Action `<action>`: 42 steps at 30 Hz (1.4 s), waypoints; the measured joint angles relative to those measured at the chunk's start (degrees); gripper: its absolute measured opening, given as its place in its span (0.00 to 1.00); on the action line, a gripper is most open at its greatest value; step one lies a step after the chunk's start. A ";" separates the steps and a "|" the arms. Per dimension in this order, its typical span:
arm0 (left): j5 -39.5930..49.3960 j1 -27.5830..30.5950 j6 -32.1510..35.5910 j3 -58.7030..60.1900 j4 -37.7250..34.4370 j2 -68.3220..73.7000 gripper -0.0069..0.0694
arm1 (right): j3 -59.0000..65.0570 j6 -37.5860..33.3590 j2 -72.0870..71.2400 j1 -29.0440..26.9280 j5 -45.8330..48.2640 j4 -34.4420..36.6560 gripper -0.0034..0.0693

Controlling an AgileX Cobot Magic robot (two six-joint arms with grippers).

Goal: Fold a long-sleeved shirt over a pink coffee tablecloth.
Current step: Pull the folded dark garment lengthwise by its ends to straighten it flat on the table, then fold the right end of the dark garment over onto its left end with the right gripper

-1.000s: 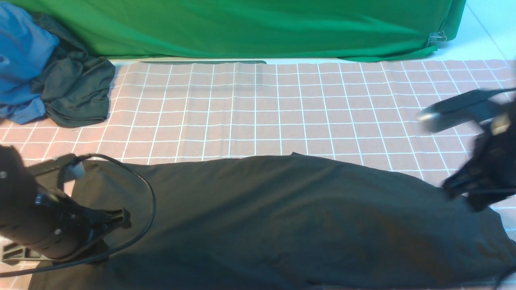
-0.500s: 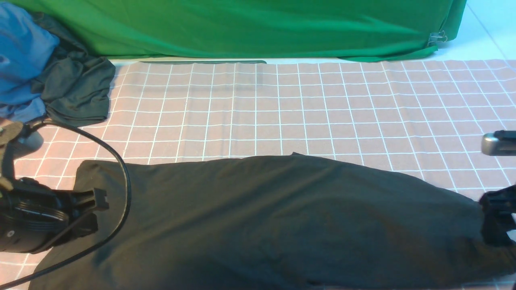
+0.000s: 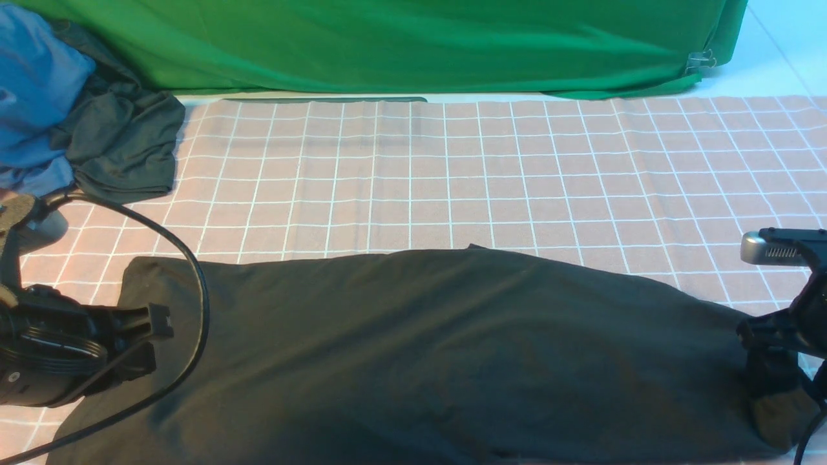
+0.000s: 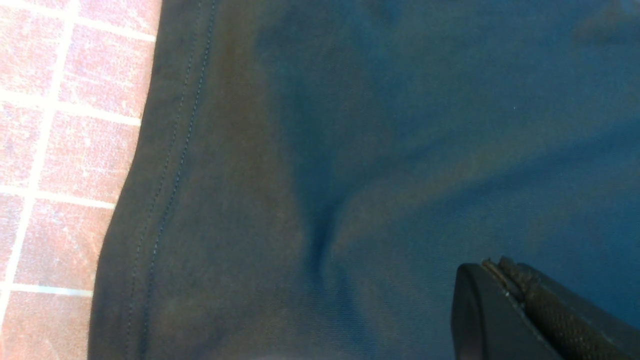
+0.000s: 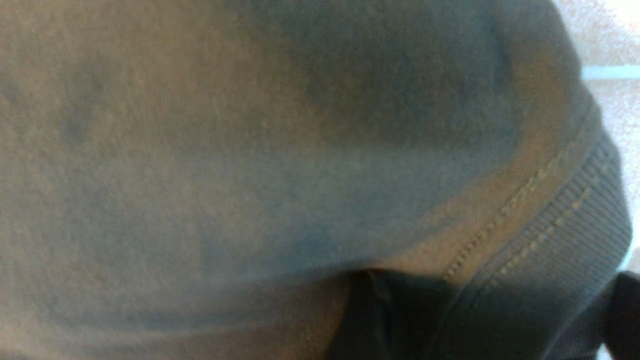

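Tablecloth (image 3: pixel 452 174) lies open beyond the shirt (image 3: pixel 420 355); bunched garments (image 3: pixel 97 142) block its far-left corner.

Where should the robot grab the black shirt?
Probably by its short ends, coming in from each side. The black shirt lies as one long flat band on the pink tablecloth, and the stitched hem and ribbed edge there are free.

Front overview; wrist close-ups on shirt (image 3: pixel 420 349)
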 joint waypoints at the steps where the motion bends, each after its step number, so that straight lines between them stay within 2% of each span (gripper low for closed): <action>1: 0.00 0.00 0.06 0.00 0.00 0.00 0.11 | 0.00 -0.40 0.00 -0.05 0.05 -0.30 0.74; 3: 0.00 0.00 0.17 0.00 0.00 0.00 0.11 | 0.00 -1.28 0.00 -0.17 0.18 -0.08 0.59; 6: 0.00 0.00 0.29 0.00 0.00 0.00 0.11 | 0.00 -3.11 0.09 -0.17 0.31 1.38 0.29; 8: 0.00 0.00 0.35 0.00 0.00 0.00 0.11 | -0.05 -3.63 0.09 -0.17 0.45 1.43 0.21; 12: 0.06 0.00 1.02 0.00 0.00 0.00 0.11 | -0.91 -3.63 -0.38 -0.17 2.96 -0.50 0.21; 15: 0.17 0.00 1.51 0.00 0.00 0.00 0.11 | -1.04 -0.10 -3.50 -0.87 4.10 -4.29 0.21; 20: 0.17 0.00 1.69 0.00 0.00 0.00 0.11 | -1.76 2.86 -9.72 -7.46 6.60 -8.89 0.21; 24: -0.37 0.00 1.69 0.00 0.00 0.00 0.11 | -4.94 2.86 -12.18 -12.63 11.15 -8.15 0.21; 28: -0.97 0.00 1.69 0.00 0.00 0.00 0.11 | -8.99 1.15 -14.96 -12.00 13.71 -2.83 0.21; 33: -1.51 0.00 1.69 0.00 0.00 0.00 0.11 | -15.74 1.59 -18.25 -4.56 15.75 2.32 0.21; 39: -1.55 0.00 1.69 0.00 0.00 0.00 0.11 | -22.63 6.79 -18.58 8.47 16.20 4.36 0.21; 42: -1.71 0.00 1.69 0.00 -0.23 0.00 0.11 | -25.89 11.17 -18.58 16.77 14.22 4.81 0.21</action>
